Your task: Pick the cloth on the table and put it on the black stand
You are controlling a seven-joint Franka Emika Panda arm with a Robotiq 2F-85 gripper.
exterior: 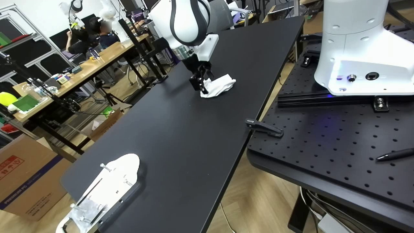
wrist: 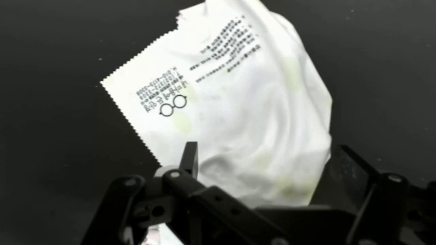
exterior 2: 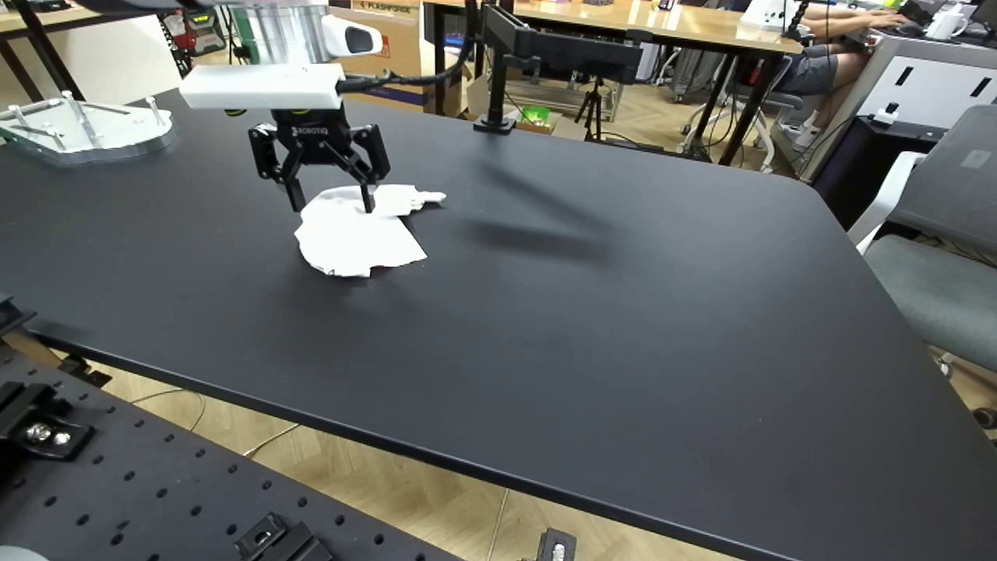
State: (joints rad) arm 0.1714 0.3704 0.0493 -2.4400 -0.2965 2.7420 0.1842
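Observation:
A crumpled white cloth lies on the black table. It shows in both exterior views (exterior: 220,86) (exterior 2: 357,241) and fills the middle of the wrist view (wrist: 235,88), with printed text and a glasses drawing. My gripper (exterior 2: 332,206) is open, pointing down over the cloth. In the wrist view its fingers (wrist: 269,149) stand wide apart, one over the cloth and one just beyond its edge, with cloth between them. I cannot tell whether the fingertips touch it. A black stand with a horizontal arm (exterior 2: 576,53) rises at the table's edge; its pole (exterior: 141,49) also shows in an exterior view.
A white board with upright metal pegs (exterior: 113,184) lies at one end of the table (exterior 2: 623,335). A white robot base (exterior: 355,61) stands on a perforated black plate (exterior: 323,136). A grey chair (exterior 2: 950,179) is by the table's other end.

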